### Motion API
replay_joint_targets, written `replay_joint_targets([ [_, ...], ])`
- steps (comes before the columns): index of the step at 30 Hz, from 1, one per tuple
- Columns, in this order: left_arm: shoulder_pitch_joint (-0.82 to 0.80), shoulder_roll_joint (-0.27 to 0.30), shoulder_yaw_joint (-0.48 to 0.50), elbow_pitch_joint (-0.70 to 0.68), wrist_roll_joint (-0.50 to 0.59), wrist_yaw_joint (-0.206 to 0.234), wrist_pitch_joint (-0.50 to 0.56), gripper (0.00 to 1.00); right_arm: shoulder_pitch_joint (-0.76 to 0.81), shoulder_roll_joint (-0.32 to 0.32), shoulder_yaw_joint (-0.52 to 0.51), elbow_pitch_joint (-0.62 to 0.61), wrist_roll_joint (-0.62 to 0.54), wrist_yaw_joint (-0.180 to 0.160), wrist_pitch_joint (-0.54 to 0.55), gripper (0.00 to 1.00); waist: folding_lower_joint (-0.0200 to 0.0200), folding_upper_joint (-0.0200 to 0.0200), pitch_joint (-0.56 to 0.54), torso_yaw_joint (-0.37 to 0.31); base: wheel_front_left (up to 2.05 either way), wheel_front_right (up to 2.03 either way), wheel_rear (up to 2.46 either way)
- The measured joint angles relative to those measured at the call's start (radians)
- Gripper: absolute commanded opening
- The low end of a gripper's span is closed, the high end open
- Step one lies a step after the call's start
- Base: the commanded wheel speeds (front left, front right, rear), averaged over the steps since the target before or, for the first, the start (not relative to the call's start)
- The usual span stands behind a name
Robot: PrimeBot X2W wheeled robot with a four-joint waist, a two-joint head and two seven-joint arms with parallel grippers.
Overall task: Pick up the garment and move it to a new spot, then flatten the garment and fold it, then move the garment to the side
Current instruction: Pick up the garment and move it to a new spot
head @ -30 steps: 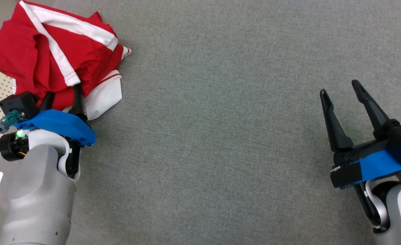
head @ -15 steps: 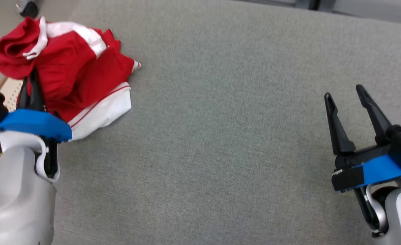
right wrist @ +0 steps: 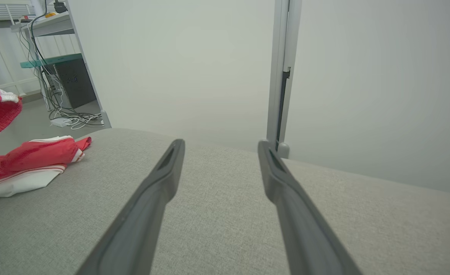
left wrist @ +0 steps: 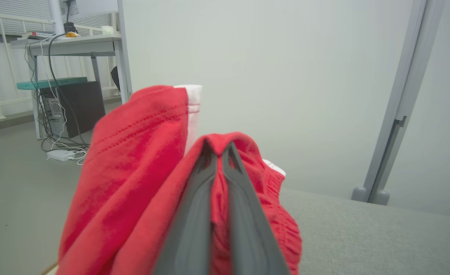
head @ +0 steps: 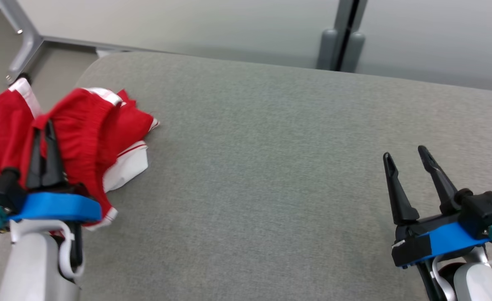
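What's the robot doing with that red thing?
The robot's left gripper is shut on a bunched-up red cloth garment with white trim. Part of the garment is held up off the grey fabric-covered table, and another red and white garment lies on the table near its left end. The right gripper is open and holds nothing, hovering over the bare right side. No flattening or folding has been done yet.

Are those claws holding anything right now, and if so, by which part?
The left gripper is shut on the red and white garment, pinching a raised fold of its red cloth. The right gripper is open and holds nothing.
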Motion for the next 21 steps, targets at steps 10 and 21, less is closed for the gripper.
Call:
replay_joint_targets([
  [10,0.080,-0.068,-0.154,-0.164,0.036,-0.019,0.063,0.00,0.034,0.024,-0.002,-0.011,0.003,0.000,-0.007,1.00,0.0003,0.0001,-0.006,-0.141,0.00,0.00,0.00],
  [21,-0.043,-0.127,-0.480,-0.154,0.042,-0.056,0.112,0.00,0.003,0.045,-0.023,-0.002,0.013,0.000,-0.049,1.00,0.0005,0.0002,0.110,-0.364,0.00,0.00,0.00],
])
